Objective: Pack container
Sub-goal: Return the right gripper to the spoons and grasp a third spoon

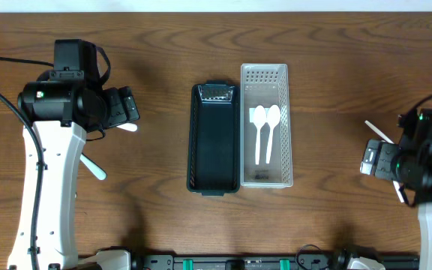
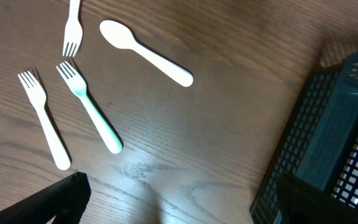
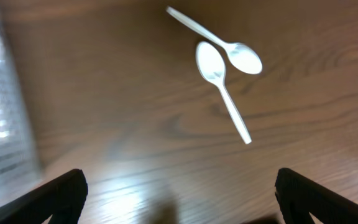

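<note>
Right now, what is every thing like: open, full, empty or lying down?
Left gripper: open, holding nothing.
Right gripper: open, holding nothing.
Black basket: upright, looks empty.
White basket: upright, holds two spoons.
Three forks: lying flat on table.
Three loose spoons: lying flat on table.

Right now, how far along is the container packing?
Done: two spoons lie in the white tray. In hand: nothing; the left gripper and right gripper are both open and empty. Remaining: three forks and a loose spoon on the table under the left wrist, another spoon pair under the right wrist. The dark tray holds no cutlery.
</note>
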Available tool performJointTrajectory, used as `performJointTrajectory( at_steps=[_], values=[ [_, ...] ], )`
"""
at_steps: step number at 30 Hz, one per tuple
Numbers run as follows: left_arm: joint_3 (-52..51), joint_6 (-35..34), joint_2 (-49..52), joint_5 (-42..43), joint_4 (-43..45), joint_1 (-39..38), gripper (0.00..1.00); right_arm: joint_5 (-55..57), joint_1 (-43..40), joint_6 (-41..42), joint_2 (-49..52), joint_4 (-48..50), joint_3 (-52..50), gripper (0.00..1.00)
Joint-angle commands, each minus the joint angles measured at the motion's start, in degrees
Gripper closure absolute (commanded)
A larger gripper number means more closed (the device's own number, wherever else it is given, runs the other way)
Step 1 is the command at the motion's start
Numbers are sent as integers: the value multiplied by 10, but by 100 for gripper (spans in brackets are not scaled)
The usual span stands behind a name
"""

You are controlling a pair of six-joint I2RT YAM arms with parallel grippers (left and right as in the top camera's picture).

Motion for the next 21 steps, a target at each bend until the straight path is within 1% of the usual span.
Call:
performJointTrajectory(
  at_steps=[1, 4, 8, 16, 21],
  values=[
    [1, 7, 2, -7, -3, 1, 2, -35, -73, -81, 71, 40, -10, 1],
    [1, 7, 2, -7, -3, 1, 2, -78, -122, -122, 144, 85, -10, 1],
    [1, 7, 2, -7, -3, 1, 2, -39, -148, -130, 226, 112, -10, 1],
    [1, 7, 2, -7, 0, 1, 2, -26, -151, -144, 344, 166, -11, 4],
    [1, 7, 2, -7, 0, 1, 2, -26, -151, -154, 402, 184, -11, 12]
  ],
)
